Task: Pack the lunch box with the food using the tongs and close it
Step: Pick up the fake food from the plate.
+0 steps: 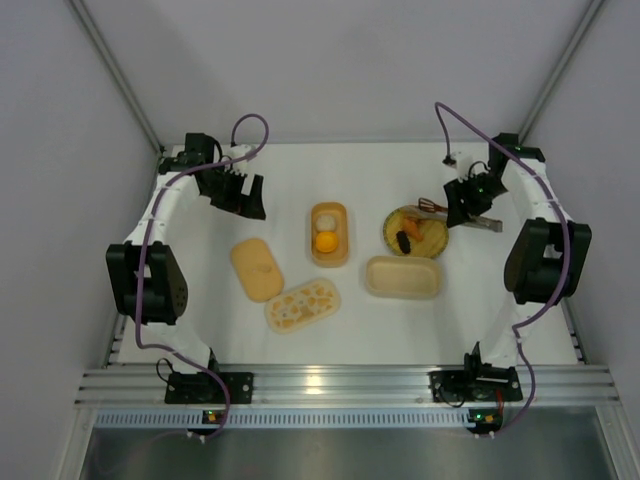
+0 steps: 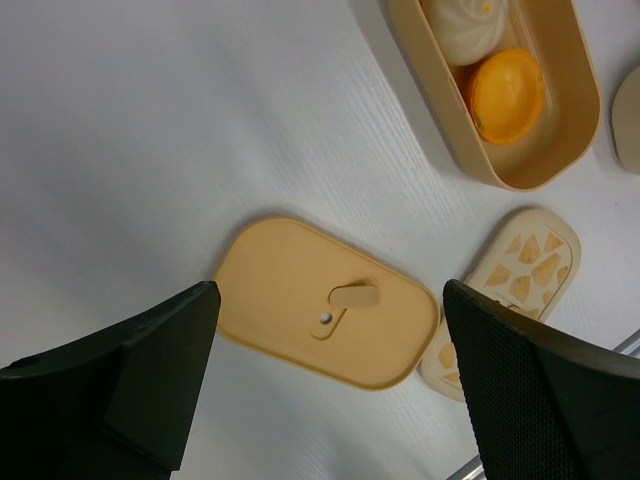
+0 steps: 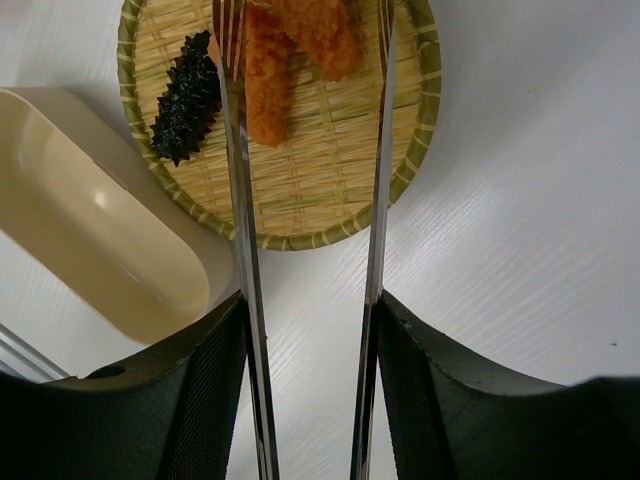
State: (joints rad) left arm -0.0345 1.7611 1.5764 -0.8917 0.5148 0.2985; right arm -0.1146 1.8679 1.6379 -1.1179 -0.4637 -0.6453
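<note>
My right gripper (image 3: 310, 400) is shut on the tongs (image 3: 240, 200), pressing their two silver arms from outside; the arms stand apart. Their tips reach over the woven round plate (image 3: 300, 200) and straddle an orange fried piece (image 3: 268, 75). A second orange piece (image 3: 320, 30) lies beside it, and a dark piece (image 3: 185, 100) lies to the left. An orange lunch box tier (image 1: 345, 245) holds a whitish ball (image 2: 465, 25) and a yellow-orange egg tart. My left gripper (image 2: 328, 300) hangs open above the orange lid (image 2: 290, 320), holding nothing.
An empty cream tier (image 1: 402, 277) lies in front of the plate (image 1: 415, 232). A cream lid with an orange pattern (image 1: 302, 305) rests near the front, beside the orange lid (image 1: 257, 268). Grey walls close in the table on three sides.
</note>
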